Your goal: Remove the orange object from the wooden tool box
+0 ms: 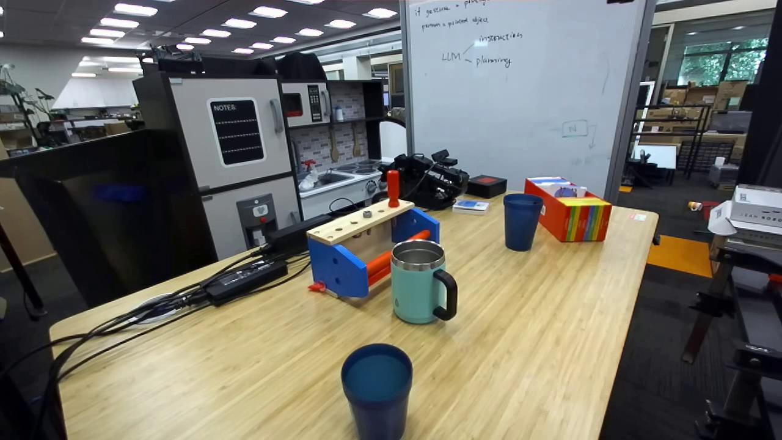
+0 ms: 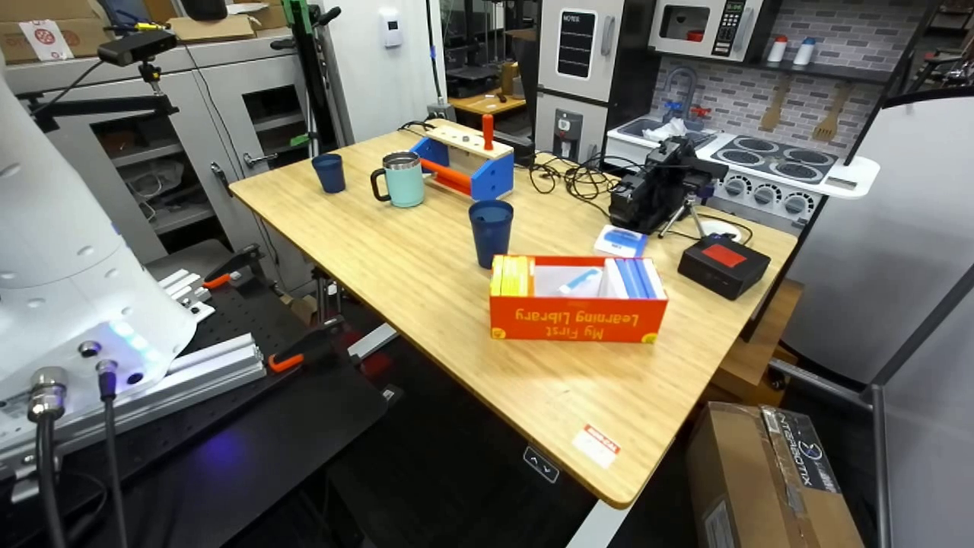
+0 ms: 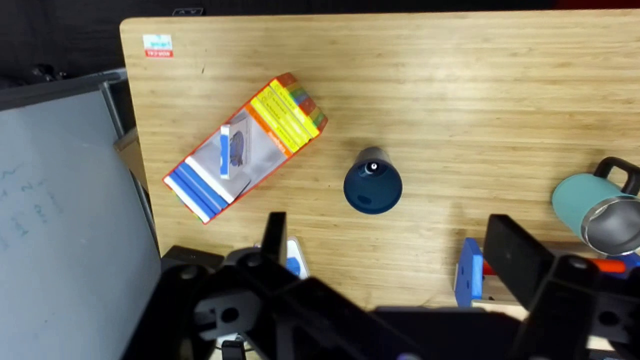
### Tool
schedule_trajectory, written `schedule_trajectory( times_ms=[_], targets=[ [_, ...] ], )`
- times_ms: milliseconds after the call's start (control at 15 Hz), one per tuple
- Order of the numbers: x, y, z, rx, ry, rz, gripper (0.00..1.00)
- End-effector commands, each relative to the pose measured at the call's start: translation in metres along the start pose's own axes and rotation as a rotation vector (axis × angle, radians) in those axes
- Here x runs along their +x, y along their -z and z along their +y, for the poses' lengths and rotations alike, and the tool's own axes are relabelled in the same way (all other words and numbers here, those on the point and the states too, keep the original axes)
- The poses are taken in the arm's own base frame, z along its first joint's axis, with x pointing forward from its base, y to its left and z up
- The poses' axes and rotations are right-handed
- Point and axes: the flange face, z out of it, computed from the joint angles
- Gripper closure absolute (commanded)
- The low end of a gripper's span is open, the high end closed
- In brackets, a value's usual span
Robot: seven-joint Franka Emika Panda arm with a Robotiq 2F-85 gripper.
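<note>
The orange object (image 1: pixel 393 188) is a small orange-red peg standing upright in the light wood top of the wooden tool box (image 1: pixel 342 269). The peg (image 2: pixel 488 131) and the tool box (image 2: pixel 493 179) show in both exterior views. The peg sits near one end of the top. A longer orange-red rod runs low between the blue sides. In the wrist view my gripper (image 3: pixel 387 220) is open and empty, high above the table. One blue side of the tool box (image 3: pixel 470 272) shows beside the right finger there; the peg is not visible in that view. The gripper is out of both exterior views.
A green mug (image 1: pixel 418 287) stands close beside the tool box. Blue cups stand on the table (image 1: pixel 519 223) (image 1: pixel 377 391). A red box of books (image 2: pixel 578 318), a black box (image 2: pixel 723 266) and dark equipment (image 2: pixel 662 186) are at the far end. Cables (image 1: pixel 201 293) run behind the tool box.
</note>
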Motion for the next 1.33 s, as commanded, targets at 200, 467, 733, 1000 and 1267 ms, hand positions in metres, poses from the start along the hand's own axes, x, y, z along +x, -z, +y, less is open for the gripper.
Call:
schedule_trajectory(
  times_ms=[200, 467, 733, 1000, 1267],
  targets=[
    [0.114, -0.004, -0.012, -0.049, 0.243, -0.035, 0.0],
    [0.164, -0.013, -0.03, -0.038, 0.329, 0.062, 0.0],
    [0.202, -0.034, -0.062, 0.057, 0.454, 0.132, 0.0],
    [0.225, -0.064, -0.097, 0.139, 0.61, 0.107, 0.0],
    [0.248, -0.097, -0.111, 0.104, 0.751, 0.101, 0.0]
  ],
)
